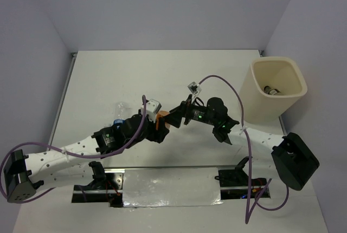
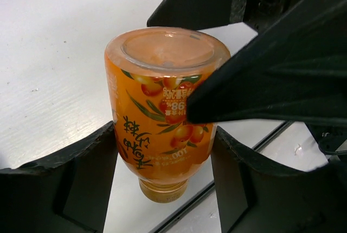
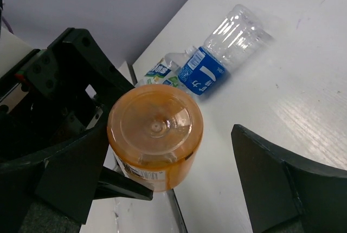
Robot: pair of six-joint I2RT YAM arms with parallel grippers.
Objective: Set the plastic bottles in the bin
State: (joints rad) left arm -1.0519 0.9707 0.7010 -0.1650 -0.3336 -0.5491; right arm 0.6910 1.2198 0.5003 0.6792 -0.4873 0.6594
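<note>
Orange plastic at the table's centre: orange bottle (image 1: 160, 120) (image 2: 162, 119) (image 3: 154, 135) clenched near its cap end between the fingers of the left gripper (image 1: 153, 123) (image 2: 162, 181), base turned toward the right gripper (image 1: 172, 118) (image 3: 179, 173). Right jaws spread wide on either side of that base, one finger close against the bottle's side, the other well apart from it, nothing grasped. At about nine o'clock from the orange bottle, lying on the white table (image 1: 162, 76), a clear bottle with a blue label (image 1: 122, 108) (image 3: 217, 62), and just beside it a second clear bottle (image 3: 160, 71) with a green-and-white label. Farthest off, at about two o'clock, the cream bin (image 1: 295, 81) upright by the table's right edge, one small bottle (image 1: 269, 89) visible down inside.
</note>
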